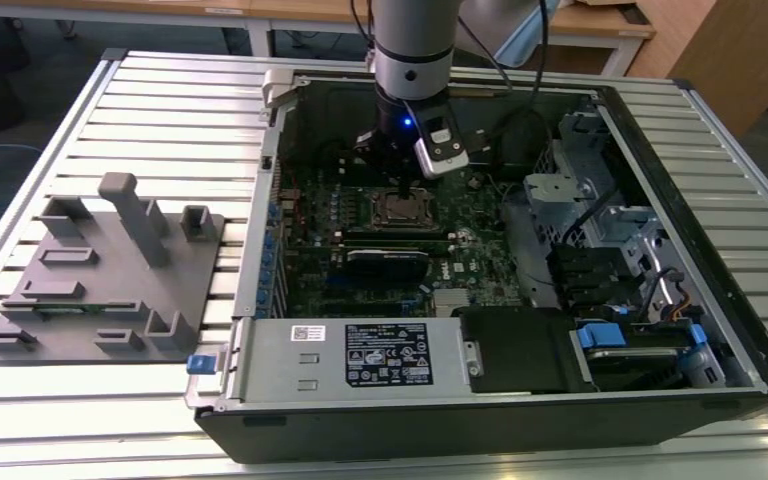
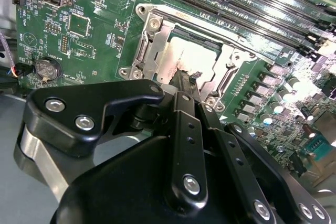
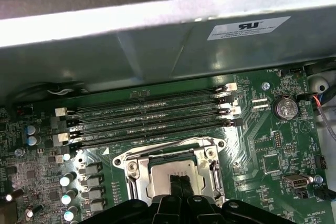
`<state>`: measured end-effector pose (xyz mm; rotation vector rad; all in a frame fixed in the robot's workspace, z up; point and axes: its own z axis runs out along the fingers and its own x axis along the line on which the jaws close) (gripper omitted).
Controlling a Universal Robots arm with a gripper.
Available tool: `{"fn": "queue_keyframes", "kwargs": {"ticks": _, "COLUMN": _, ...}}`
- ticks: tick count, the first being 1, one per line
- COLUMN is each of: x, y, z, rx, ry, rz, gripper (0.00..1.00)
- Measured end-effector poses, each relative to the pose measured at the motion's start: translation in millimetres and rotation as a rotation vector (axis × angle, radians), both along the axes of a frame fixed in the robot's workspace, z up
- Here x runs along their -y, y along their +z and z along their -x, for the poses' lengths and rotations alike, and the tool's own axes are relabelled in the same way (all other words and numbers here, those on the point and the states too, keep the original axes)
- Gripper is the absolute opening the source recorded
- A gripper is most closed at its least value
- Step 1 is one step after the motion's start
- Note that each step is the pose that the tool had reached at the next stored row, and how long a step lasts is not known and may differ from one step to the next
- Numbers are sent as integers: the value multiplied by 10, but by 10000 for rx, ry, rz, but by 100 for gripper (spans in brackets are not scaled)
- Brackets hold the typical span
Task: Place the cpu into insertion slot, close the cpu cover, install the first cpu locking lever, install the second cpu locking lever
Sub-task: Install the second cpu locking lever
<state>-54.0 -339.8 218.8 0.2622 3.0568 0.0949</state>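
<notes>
**Gripper down on the CPU socket inside the open computer case**

Slatted aluminium tabletop [image 1: 157,120] carries everything. Toward its left edge in the exterior view stands a grey fixture block [image 1: 104,270] of pegs and pockets, likely a holder for parts. To its right lies the computer case [image 1: 491,420], side panel off so the arm can come straight down onto the green motherboard [image 1: 357,270]. A power supply [image 1: 344,355] sits along the case's near edge, drive bays [image 1: 624,260] along its right wall.

Near the middle of the board is the insertion slot [image 1: 402,209], beside the long memory slots [image 3: 152,111]. In both wrist views the cpu [image 3: 173,170] lies flat inside the socket, its pale metal top showing through the cut-out of the cpu cover [image 3: 137,165], which looks folded down around it. Whether the locking levers are latched I cannot tell.

The gripper [image 3: 179,186] hangs directly over the socket, fingers [image 2: 185,85] drawn narrow, close together, their tips at or just above the chip's near edge; actual contact is unclear. They appear to hold nothing, which suggests pressing or lining up rather than carrying.
</notes>
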Motion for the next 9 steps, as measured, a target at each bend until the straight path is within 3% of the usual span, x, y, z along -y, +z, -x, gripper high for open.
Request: {"fn": "queue_keyframes", "kwargs": {"ticks": 9, "x": 0, "y": 27, "z": 0, "rx": 1, "ry": 0, "rz": -1, "gripper": 10}}
